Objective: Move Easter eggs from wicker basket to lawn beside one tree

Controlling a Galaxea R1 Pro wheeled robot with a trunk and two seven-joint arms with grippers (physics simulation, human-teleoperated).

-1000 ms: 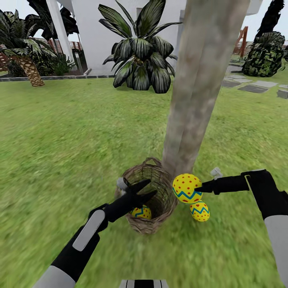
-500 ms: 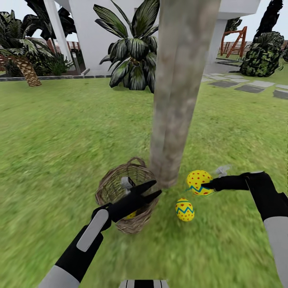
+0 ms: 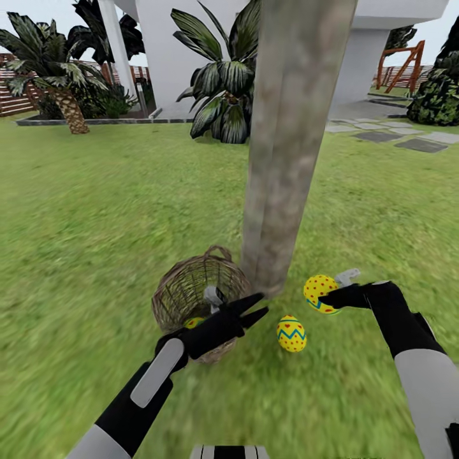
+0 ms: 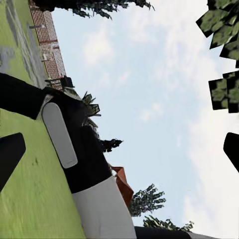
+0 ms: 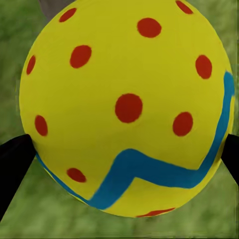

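The thick grey-brown tree (image 3: pixel 280 159) rises from the lawn (image 3: pixel 95 210) mid-view. At its foot on the left stands the wicker basket (image 3: pixel 185 290); a yellow egg (image 3: pixel 194 322) peeks out inside, partly hidden by my left arm. My left gripper (image 3: pixel 258 309) hangs open by the basket's near right rim, empty, its fingertips (image 4: pixel 10 157) far apart. A second egg (image 3: pixel 291 333) lies on the grass near the trunk. My right gripper (image 3: pixel 325 298) is shut on the third egg (image 3: pixel 319 290) (image 5: pixel 127 107), low beside the trunk's right side, fingertips (image 5: pixel 12 164) pressing its sides.
A broad-leafed plant (image 3: pixel 226 95) and white house (image 3: pixel 172 51) stand behind the tree. A palm (image 3: pixel 64 95) and fence are at far left, stepping stones (image 3: pixel 395 137) and a dark bush (image 3: pixel 440 95) at far right. Open grass spreads left and right.
The view has shifted. My right gripper shifted its egg slightly right by the trunk's base. My left gripper moved from over the basket to its right rim.
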